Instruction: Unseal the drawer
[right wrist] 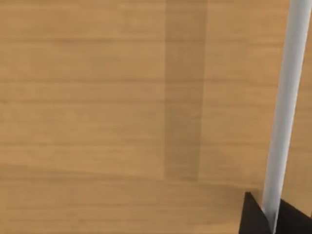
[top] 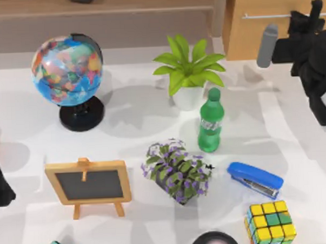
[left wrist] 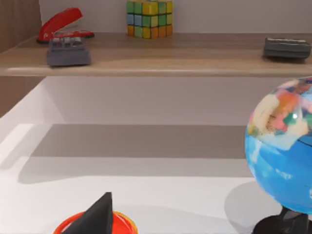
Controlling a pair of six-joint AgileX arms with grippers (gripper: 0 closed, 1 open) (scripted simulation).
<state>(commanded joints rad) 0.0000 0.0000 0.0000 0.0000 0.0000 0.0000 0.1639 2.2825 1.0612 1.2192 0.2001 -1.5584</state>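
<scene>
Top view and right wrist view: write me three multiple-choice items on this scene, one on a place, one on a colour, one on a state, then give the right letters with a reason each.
1. Where does the drawer stand in the top view?
A. far right corner
B. near left corner
C. centre of the table

2. What colour is the stapler on the table?
A. red
B. blue
C. green

3. How does the right end effector stand to the drawer's handle?
A. far off over the globe
B. right at the bar
C. resting on the chalkboard

Answers:
1 A, the tan front with its silver bar sits at the top view's upper right.
2 B, it lies blue beside the cube.
3 B, the right wrist view shows a dark fingertip against the bar.
</scene>
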